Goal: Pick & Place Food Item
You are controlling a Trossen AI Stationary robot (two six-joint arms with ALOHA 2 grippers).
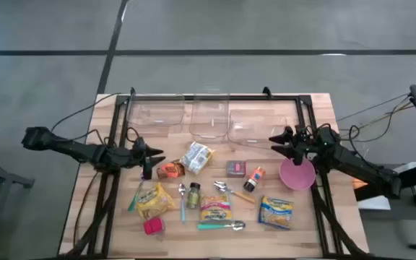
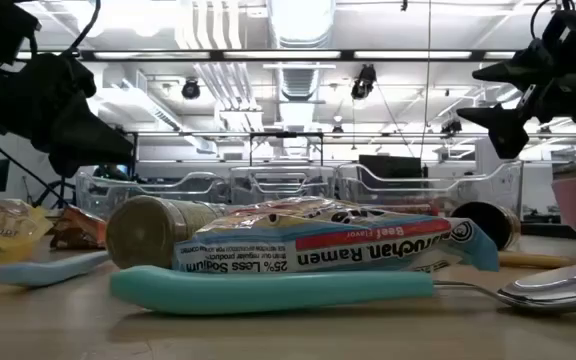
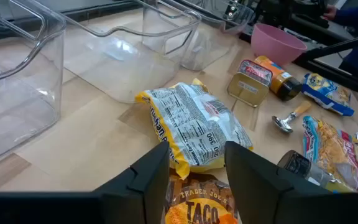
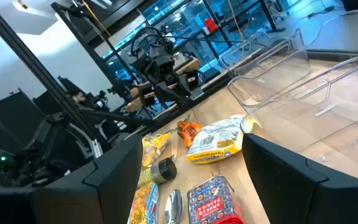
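**Left gripper hovering over the taco packet, nothing held yet**

Your left gripper [image 1: 152,157] is sitting at the left side of the table with its fingers [image 3: 148,177] parted. Through the wrist view you are looking straight down the gap at an orange taco packet [image 3: 201,204], which is lying just below and between the fingertips; whether the fingers are touching it you cannot tell from here. Nothing is being gripped. Just beyond it, the white and yellow snack bag [image 3: 194,127] is lying flat on the wood, near the clear plastic bins [image 1: 209,119] that line the far edge of the table [image 1: 100,202].

Your right gripper [image 1: 282,140] is waiting at the right side, jaws standing wide and empty, raised above the table beside the pink bowl [image 1: 297,174].

Spreading out from there, you are seeing a small red tin [image 1: 235,168] and a brown bottle [image 1: 254,178] near the middle, ramen packets [image 1: 215,208] toward the front, a yellow bag [image 1: 154,200], a dark jar [image 1: 193,195], several spoons, and a teal-handled spoon [image 1: 219,226] lying along the front edge.
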